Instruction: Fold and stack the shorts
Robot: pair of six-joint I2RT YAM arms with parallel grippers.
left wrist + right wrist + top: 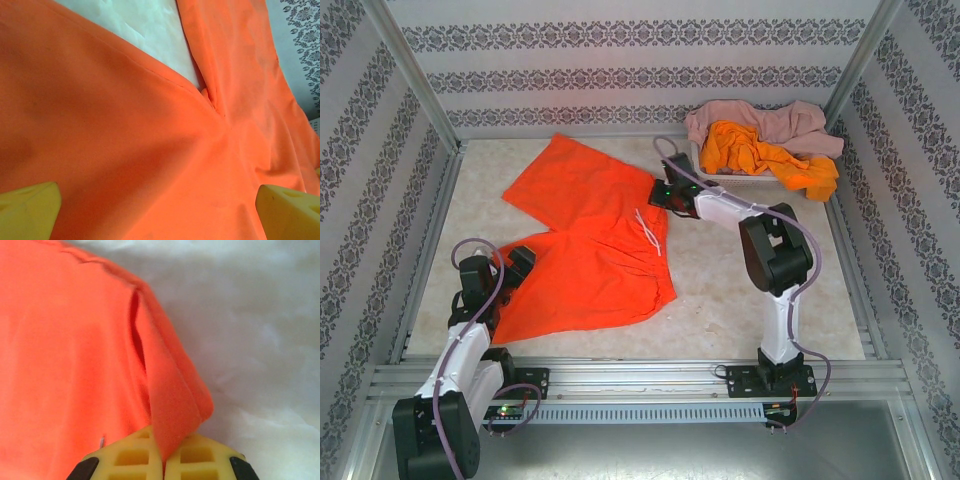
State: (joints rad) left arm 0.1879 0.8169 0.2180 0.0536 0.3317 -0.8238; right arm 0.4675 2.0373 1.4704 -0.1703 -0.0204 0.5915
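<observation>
One pair of bright orange shorts [590, 240] lies spread flat in the middle of the table, its white drawstring [651, 231] showing near the waist. My right gripper [665, 192] is at the waist's far corner. In the right wrist view, the right gripper [164, 460] has its yellow fingers [130, 457] shut on a raised fold of the orange cloth [175, 405]. My left gripper [523, 263] sits at the near left leg, and from its own wrist camera the left gripper [160, 215] stands wide open over orange fabric [125, 125]. Another orange pair [770, 158] and a dusty pink pair [760, 120] are heaped at the back right.
A white basket [745, 181] at the back right holds the heaped shorts, which spill over its rim. Metal frame rails [640, 375] border the table at the front and sides. Bare pale tabletop [750, 300] lies right of the spread shorts.
</observation>
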